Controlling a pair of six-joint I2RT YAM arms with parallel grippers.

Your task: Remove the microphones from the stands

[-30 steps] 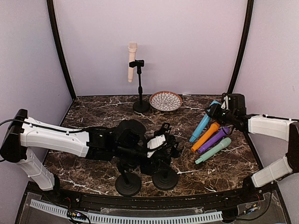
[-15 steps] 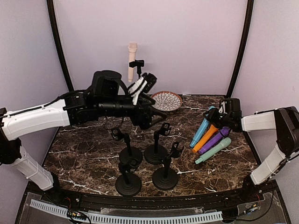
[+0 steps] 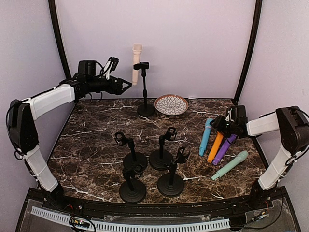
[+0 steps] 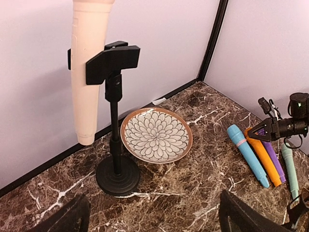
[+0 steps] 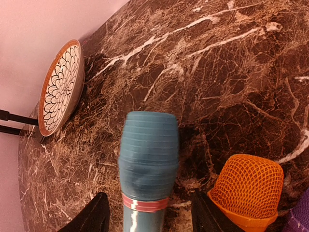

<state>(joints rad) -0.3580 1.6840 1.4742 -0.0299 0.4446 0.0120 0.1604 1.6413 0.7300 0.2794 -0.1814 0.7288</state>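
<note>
A cream microphone (image 3: pixel 136 63) hangs in the clip of a tall black stand (image 3: pixel 144 94) at the back wall. In the left wrist view the microphone (image 4: pixel 89 72) sits in the clip (image 4: pixel 112 60) above the round base (image 4: pixel 117 175). My left gripper (image 3: pixel 126 87) is raised just left of the microphone, apart from it, open and empty (image 4: pixel 154 222). My right gripper (image 3: pixel 218 123) is low at the right, open, with its fingers on either side of a blue microphone (image 5: pixel 147 159) lying on the table.
A patterned plate (image 3: pixel 171 104) lies right of the stand base. Several empty short stands (image 3: pixel 164 150) stand mid-table. Blue (image 3: pixel 206 137), orange (image 3: pixel 215 146), purple (image 3: pixel 225 147) and teal (image 3: pixel 231 165) microphones lie at the right. Walls close in behind.
My left arm swung from the front middle of the table up to the back left, beside the cream microphone. The loose microphones at the right shifted, the teal one further out.
</note>
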